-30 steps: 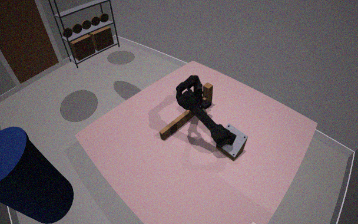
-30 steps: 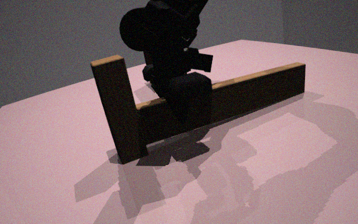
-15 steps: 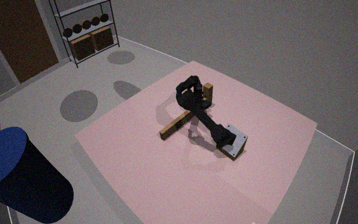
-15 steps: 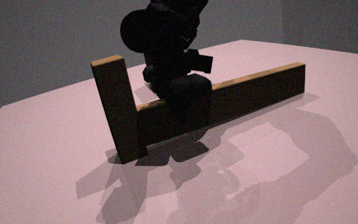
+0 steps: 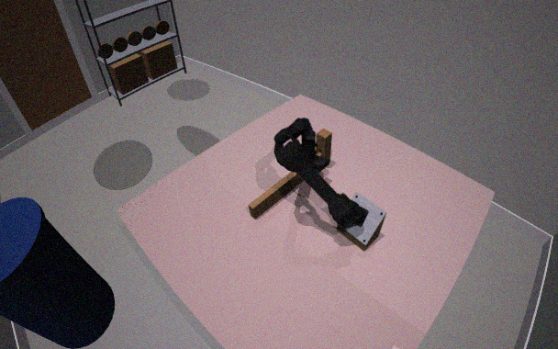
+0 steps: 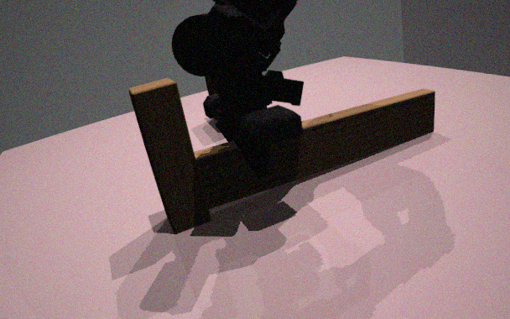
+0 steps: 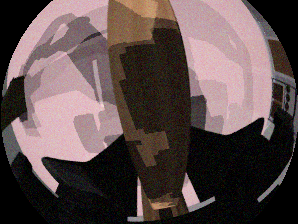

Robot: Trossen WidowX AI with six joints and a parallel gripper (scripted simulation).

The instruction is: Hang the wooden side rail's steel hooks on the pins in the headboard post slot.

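Pincer (image 6: 268, 144) clamped across the side rail (image 6: 369, 122), gripping it close to the headboard post (image 6: 163, 151), fingers part closed on the wood. We take the post as reference: rail's long axis runs straight away from the post's slotted face, hook end hard against the post, far end down on the pink bench (image 6: 84, 176). From the pincer, the post sits just beside it along the rail; the free end lies well away on the opposite side. Hooks and pins are hidden from us, so seating can't be confirmed. Rail end looks raised at the post, sloping down to the far tip.

Arm (image 5: 321, 184) reaches from its grey base plate (image 5: 377, 216) toward the post, elbow folded high, wrist pointing down onto the rail. We judge the next move is a small drop along the post's face, then release and retreat upward.
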